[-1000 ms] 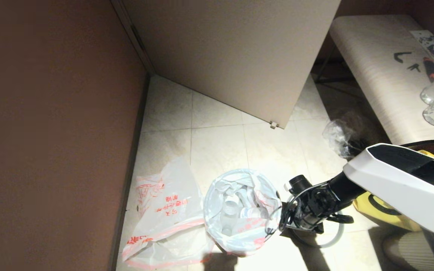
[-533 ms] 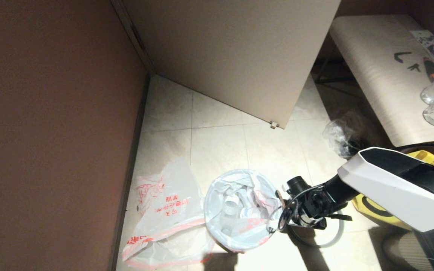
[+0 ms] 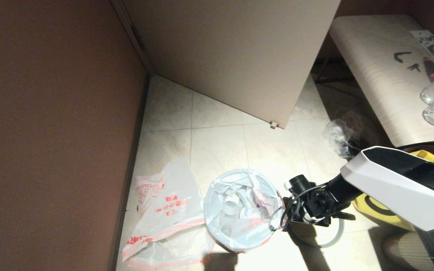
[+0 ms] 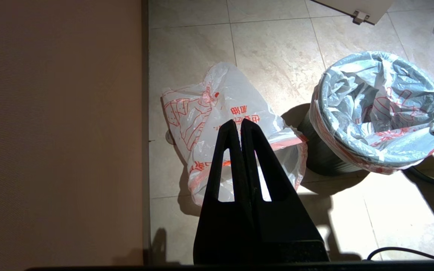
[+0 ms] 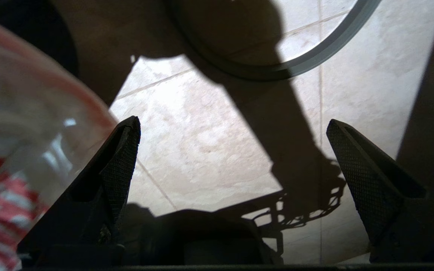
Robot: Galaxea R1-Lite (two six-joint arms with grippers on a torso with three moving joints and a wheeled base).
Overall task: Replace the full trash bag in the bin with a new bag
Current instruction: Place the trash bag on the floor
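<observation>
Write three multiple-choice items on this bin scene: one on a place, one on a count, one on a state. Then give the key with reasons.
1. Where does the new bag lie?
A. On the floor between the wall and the bin
B. Inside the bin
C. On the bench

2. How many red-printed white bags show?
A. One
B. Two
C. Four

3. How are the right gripper fingers set?
A. Shut on the hoop
B. Shut on the bag hem
C. Wide open, holding nothing

Key: 1 A, it lies slack on the tiles beside the bin. 2 B, the new bag and the full trash bag lining the bin. 3 C, only floor shows between its fingers.
</observation>
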